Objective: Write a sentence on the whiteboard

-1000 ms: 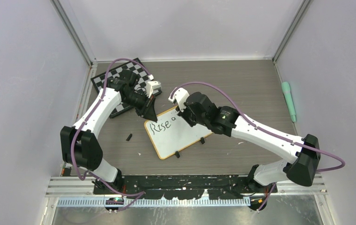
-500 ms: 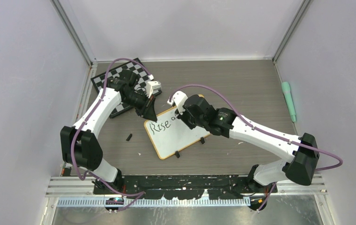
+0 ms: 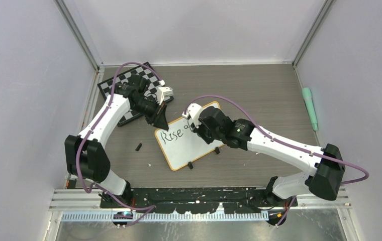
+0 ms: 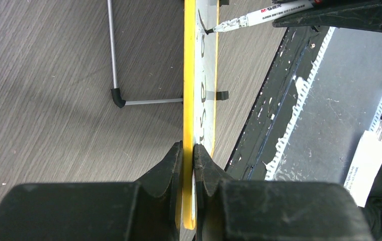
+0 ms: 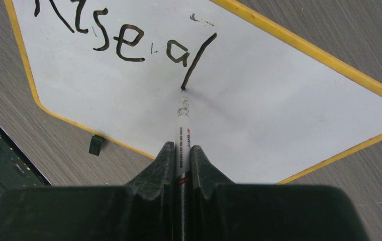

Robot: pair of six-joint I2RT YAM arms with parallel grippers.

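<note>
The whiteboard point(image 3: 186, 145) is propped up at a tilt over the table with its yellow rim, also in the right wrist view point(image 5: 289, 85). Black writing point(image 5: 113, 35) reads "Rise a" plus one fresh long stroke point(image 5: 198, 60). My left gripper point(image 4: 188, 150) is shut on the board's far left edge point(image 4: 189, 75). My right gripper point(image 5: 181, 153) is shut on a white marker point(image 5: 183, 130), whose tip touches the board at the lower end of the stroke. In the top view the right gripper point(image 3: 195, 123) hovers over the board's upper middle. The marker also shows in the left wrist view point(image 4: 259, 17).
A black-and-white chessboard point(image 3: 123, 83) lies behind the left arm. A small black cap point(image 3: 138, 147) lies left of the board. A green marker-like object point(image 3: 309, 108) rests at the far right. The board's black feet clips point(image 3: 216, 150) stick out at its near edge.
The right gripper has pulled the marker toward the near side, drawing a long stroke after the "a". The left gripper has held still on the board's edge.
</note>
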